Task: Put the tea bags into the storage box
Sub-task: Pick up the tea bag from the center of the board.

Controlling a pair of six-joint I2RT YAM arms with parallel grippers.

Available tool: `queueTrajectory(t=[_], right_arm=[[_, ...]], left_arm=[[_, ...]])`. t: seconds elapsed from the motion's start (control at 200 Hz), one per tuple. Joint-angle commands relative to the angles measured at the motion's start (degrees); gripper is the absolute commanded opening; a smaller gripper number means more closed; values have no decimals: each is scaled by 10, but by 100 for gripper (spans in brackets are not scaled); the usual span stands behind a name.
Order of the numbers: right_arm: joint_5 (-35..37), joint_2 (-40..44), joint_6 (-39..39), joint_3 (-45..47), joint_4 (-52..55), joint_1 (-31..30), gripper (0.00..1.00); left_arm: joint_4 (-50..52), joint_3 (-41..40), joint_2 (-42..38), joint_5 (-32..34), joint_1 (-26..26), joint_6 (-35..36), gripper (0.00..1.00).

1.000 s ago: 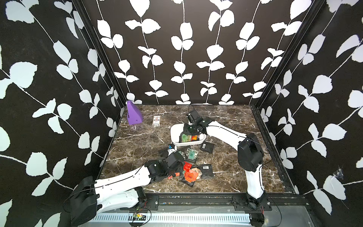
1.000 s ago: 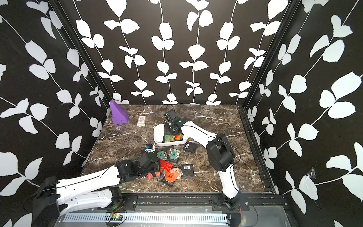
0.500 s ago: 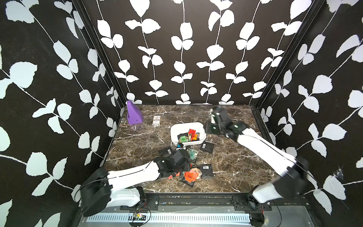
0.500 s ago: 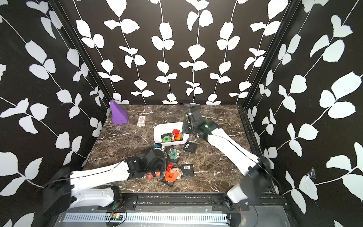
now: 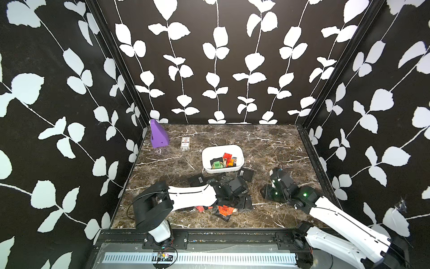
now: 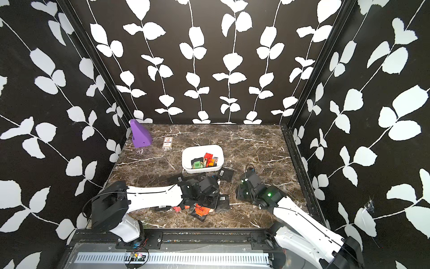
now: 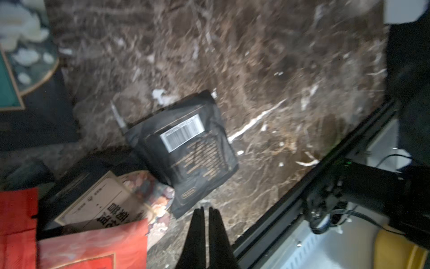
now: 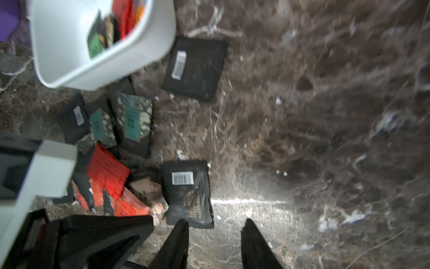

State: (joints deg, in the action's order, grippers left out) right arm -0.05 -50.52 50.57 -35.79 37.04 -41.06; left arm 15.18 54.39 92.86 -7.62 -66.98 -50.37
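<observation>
White storage box (image 5: 220, 169), red, green and black tea bags (image 5: 226, 156), brown white-veined table (image 5: 267, 144).

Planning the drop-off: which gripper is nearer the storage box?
Left. The left gripper is over the tea bags just before the storage box; the right gripper is farther, front-right.

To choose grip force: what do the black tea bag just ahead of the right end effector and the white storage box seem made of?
Black tea bag: probably thin foil or plastic film, fairly matte; its surface is wrinkled.
Storage box: likely moulded plastic, smooth with slight sheen; even white walls and rounded corners.
</observation>
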Motion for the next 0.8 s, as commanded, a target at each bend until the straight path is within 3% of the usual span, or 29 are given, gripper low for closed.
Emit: queueTrajectory(t=[0.0,0.3,0.795], right_arm=[[-7,-6,46,34,-42,-25,40],[-11,-74,79,56,-116,-87,41],[-13,-109,113,109,-179,-101,41]], left_arm=[[29,10,3,-10,-1,2,0],[40,17,30,4,0,2,0],[35,21,73,2,-1,-10,0]])
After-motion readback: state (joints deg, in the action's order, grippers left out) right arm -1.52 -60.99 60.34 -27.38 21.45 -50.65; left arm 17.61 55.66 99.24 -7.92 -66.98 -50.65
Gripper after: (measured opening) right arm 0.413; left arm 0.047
